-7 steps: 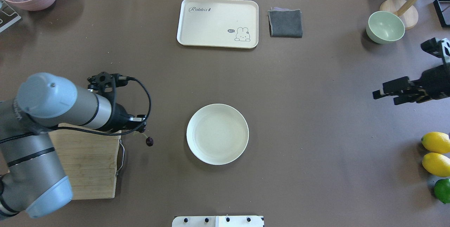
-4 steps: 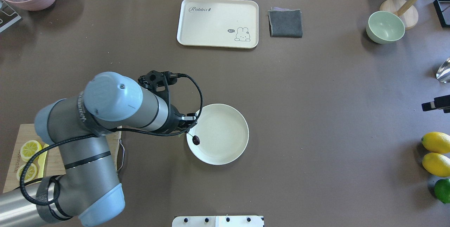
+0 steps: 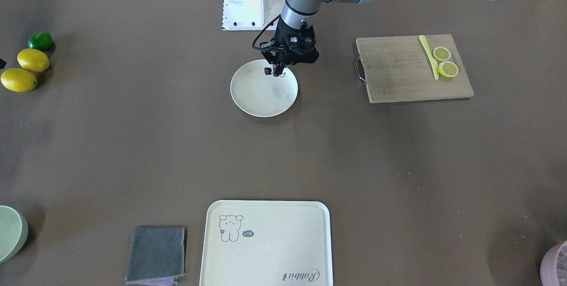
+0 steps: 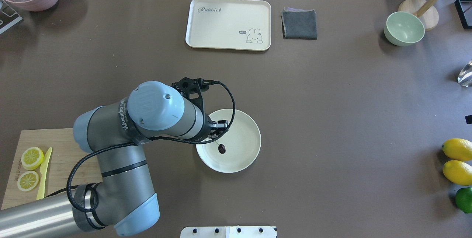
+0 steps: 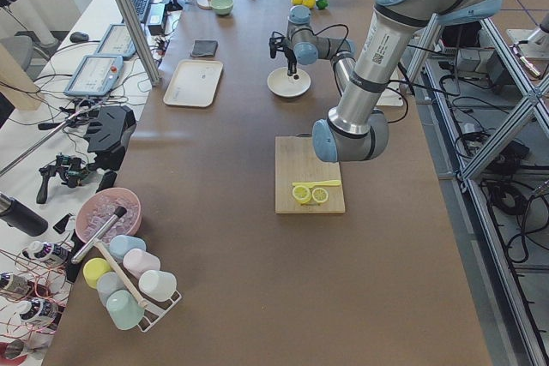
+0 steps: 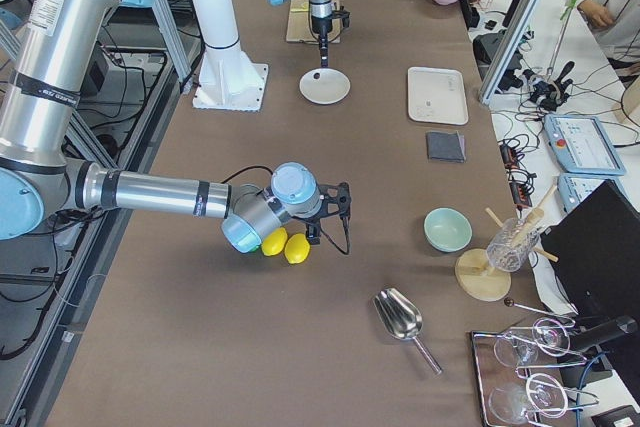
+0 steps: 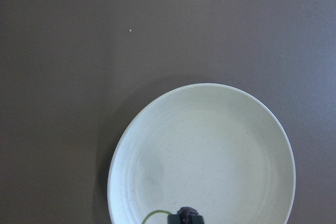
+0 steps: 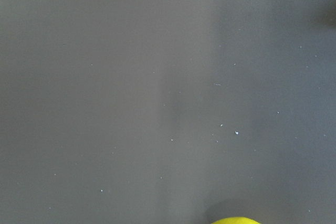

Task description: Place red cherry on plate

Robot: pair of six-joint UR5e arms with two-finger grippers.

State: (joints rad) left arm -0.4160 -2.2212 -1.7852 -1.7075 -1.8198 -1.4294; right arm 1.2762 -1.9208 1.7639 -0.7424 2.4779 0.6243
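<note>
The red cherry (image 4: 222,148) hangs by its thin green stem from my left gripper (image 4: 218,136), which is shut on the stem. It dangles over the left half of the round cream plate (image 4: 241,158), a little above its surface. In the front-facing view the cherry (image 3: 267,71) shows at the plate's (image 3: 261,98) far rim, under the gripper (image 3: 278,70). The left wrist view catches the cherry (image 7: 186,213) at the bottom edge, over the plate (image 7: 210,150). My right gripper (image 6: 338,209) hovers by the lemons at the table's right end; it is open.
A wooden cutting board (image 4: 62,168) with lemon slices (image 4: 31,157) and a yellow knife (image 4: 43,173) lies at the left. A cream tray (image 4: 228,23), a grey cloth (image 4: 299,24) and a green bowl (image 4: 404,28) sit at the back. Lemons (image 4: 457,149) and a lime (image 4: 464,199) lie at the right edge.
My left arm has swung right from beside the cutting board to above the plate, carrying the cherry. My right arm has pulled back toward the right edge of the overhead view.
</note>
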